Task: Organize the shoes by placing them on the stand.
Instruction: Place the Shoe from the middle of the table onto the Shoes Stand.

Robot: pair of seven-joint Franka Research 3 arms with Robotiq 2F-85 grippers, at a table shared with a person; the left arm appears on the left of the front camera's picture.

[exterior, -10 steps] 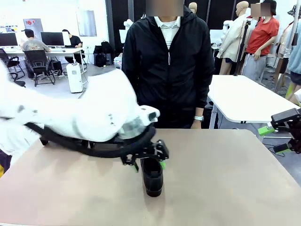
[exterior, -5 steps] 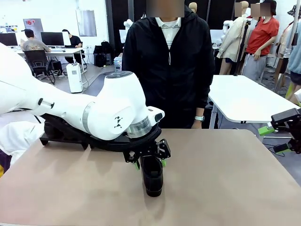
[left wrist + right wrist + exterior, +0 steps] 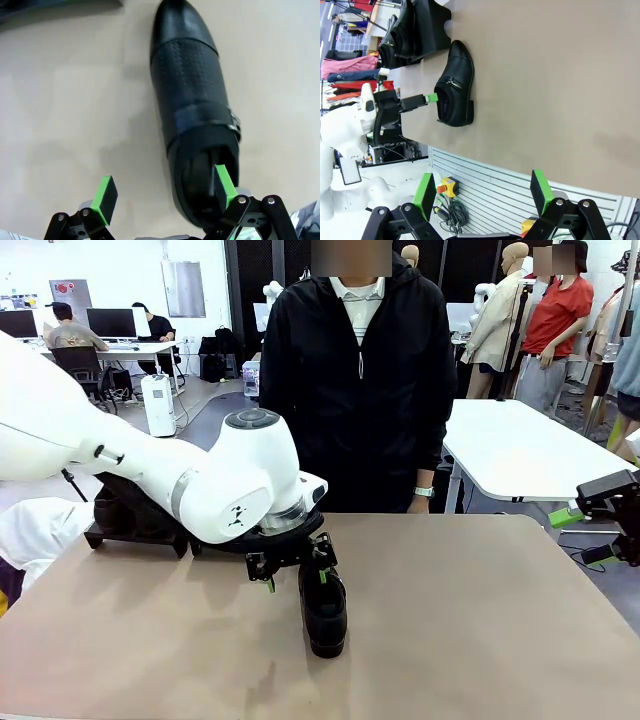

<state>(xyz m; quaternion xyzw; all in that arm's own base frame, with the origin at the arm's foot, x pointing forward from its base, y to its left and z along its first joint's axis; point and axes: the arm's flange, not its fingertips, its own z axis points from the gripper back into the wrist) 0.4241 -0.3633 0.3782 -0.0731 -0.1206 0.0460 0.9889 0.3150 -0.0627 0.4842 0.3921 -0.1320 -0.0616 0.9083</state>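
One black glossy shoe (image 3: pixel 325 612) lies on the table, toe away from the robot; in the left wrist view the shoe (image 3: pixel 192 95) shows a strap and buckle. My left gripper (image 3: pixel 294 576) is open at its heel end. One green pad (image 3: pixel 223 186) sits inside the shoe's opening and the other pad (image 3: pixel 105 196) hangs over bare table beside it. In the right wrist view the shoe (image 3: pixel 455 82) lies near the black stand (image 3: pixel 432 30), which carries other black shoes (image 3: pixel 400 40). My right gripper (image 3: pixel 482 192) is open and holds nothing, off the table's right edge (image 3: pixel 588 532).
The black stand (image 3: pixel 125 525) sits at the table's far left, partly hidden behind my left arm. A person in a black jacket (image 3: pixel 360 380) stands at the far edge. The tan tabletop (image 3: pixel 480 620) is bare to the right of the shoe.
The left wrist has turned and the gripper has shifted left at the shoe's heel, from straddling it to one finger inside the opening. Shoe and right arm have not moved.
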